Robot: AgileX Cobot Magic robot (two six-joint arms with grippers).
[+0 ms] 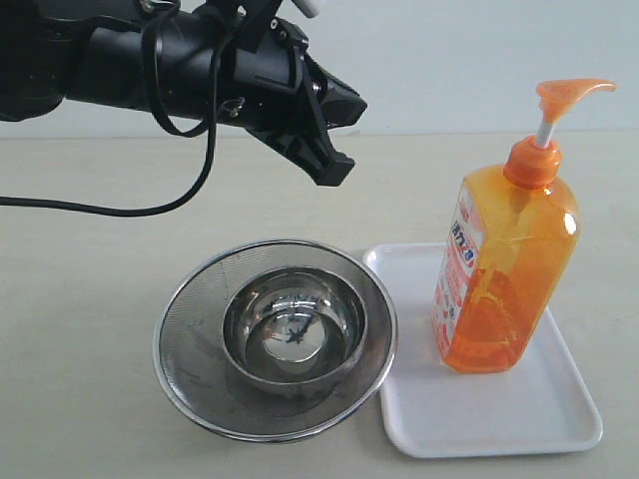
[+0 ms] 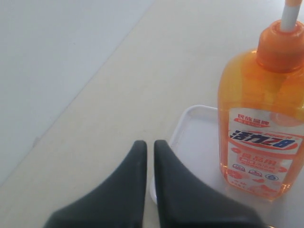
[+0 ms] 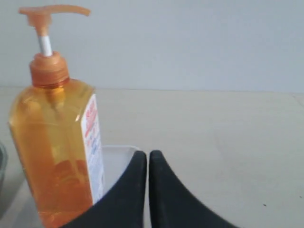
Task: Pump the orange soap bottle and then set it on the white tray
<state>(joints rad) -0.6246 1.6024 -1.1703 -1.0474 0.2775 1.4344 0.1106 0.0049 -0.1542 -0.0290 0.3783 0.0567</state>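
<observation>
Two empty tools, both pressed together: the left tool [image 1: 335, 168] hangs above a steel strainer bowl [image 1: 185, 344]; the right tool [image 3: 144, 155] is near the soap bottle [image 1: 504, 269], which stands upright on the white tray [image 1: 499, 424]. The bowl's rim is at the tray's edge.

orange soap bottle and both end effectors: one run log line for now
orange soap bottle: upright on white tray | left end effector: shut, empty, raised | right end effector: shut, empty, off bottle
</observation>
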